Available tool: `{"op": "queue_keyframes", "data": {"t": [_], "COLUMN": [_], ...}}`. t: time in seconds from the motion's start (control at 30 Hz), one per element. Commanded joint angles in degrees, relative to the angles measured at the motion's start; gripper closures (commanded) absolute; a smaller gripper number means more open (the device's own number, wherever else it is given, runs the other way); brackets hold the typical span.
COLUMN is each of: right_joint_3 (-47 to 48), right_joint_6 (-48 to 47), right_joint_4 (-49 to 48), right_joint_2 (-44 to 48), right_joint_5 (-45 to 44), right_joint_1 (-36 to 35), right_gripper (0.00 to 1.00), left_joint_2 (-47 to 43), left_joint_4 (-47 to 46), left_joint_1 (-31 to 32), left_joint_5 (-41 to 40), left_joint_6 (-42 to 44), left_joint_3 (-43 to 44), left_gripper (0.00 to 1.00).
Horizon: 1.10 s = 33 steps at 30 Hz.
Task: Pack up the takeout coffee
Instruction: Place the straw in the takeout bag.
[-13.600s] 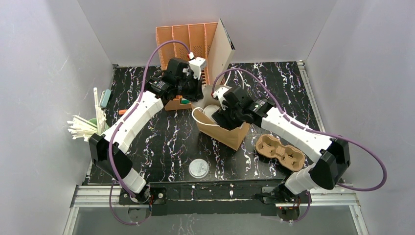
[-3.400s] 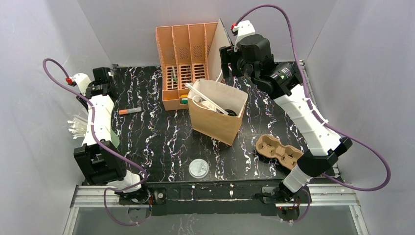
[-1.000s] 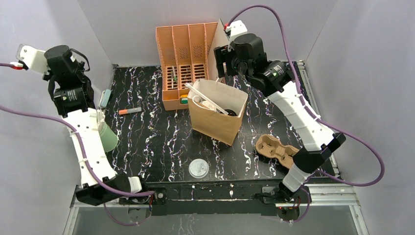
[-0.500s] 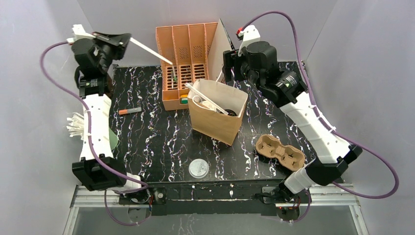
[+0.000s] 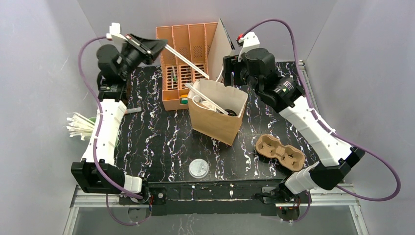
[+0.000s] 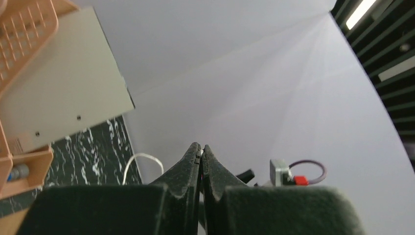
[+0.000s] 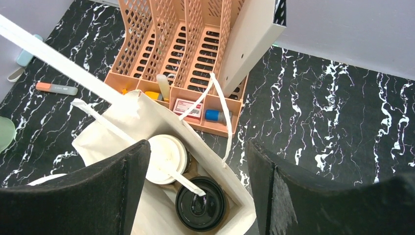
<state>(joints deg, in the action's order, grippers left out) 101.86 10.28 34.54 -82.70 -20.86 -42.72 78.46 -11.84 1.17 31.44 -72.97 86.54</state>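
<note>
walls [image 5: 44, 58]: plain grey | tabletop [image 5: 161, 142]: black, white-veined marble | strip lights [image 6: 361, 13]: overhead

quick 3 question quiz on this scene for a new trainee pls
1. Fill in: the black lid lies inside the ____.
2. True or false: the right hand is shut on the white cup.
3. The left hand grips: A white straw; B black lid; C white cup.
Key: 1 paper bag; 2 false; 3 A.
</note>
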Motion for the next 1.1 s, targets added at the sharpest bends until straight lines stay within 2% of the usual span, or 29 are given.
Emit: {"op": "queue_keyframes", "data": {"t": [0.0,0.13,0.33,0.57,0.67,0.77,0.87,0.93,1.0,1.07], "right_joint_3": [-0.41,-1.05,-1.30,-2.90,-3.94,-4.33,-3.50,-3.40,-3.71,-0.76], "right_joint_6": [0.33,0.04,-0.43,1.18,2.49,3.69,5.04,7.51,9.34,10.67], "right_joint_4": [-4.23,-5.42,-6.19,-5.67,-4.79,-2.43,1.71,4.52,6.46,9.74], "right_joint_2": [2.69,3.07,3.80,5.81,6.68,6.75,6.23,6.30,6.69,5.33], "right_joint_5": [-1.70,-3.13,-5.49,-8.32,-8.59,-8.51,-7.07,-7.11,-7.54,-8.01], "right_joint_1": [0.09,0.09,0.09,0.09,0.09,0.10,0.04,0.13,0.47,1.89], "right_gripper": [0.20,0.20,0.20,0.20,0.20,0.18,0.15,0.14,0.15,0.15], "left_joint_2": [-3.10,-3.12,0.22,1.12,1.15,0.50,0.02,-0.96,-2.79,-5.38], "left_joint_4": [2.07,2.67,5.26,7.19,8.33,12.37,22.09,27.36,31.08,33.14], "left_joint_1": [6.67,12.97,19.91,28.25,28.88,28.89,28.89,28.88,28.81,28.53], "left_joint_5": [-0.28,-4.53,-7.83,-15.69,-16.58,-17.94,-22.22,-26.98,-35.45,-44.19], "left_joint_6": [4.90,8.76,15.23,21.95,23.18,26.40,33.22,37.94,41.61,43.90], "left_joint_3": [-5.74,-9.57,-10.47,-12.58,-11.50,-8.59,-2.59,0.95,2.82,2.59], "left_gripper": [1.00,1.00,1.00,0.95,0.66,0.48,0.29,0.17,0.03,0.02]}}
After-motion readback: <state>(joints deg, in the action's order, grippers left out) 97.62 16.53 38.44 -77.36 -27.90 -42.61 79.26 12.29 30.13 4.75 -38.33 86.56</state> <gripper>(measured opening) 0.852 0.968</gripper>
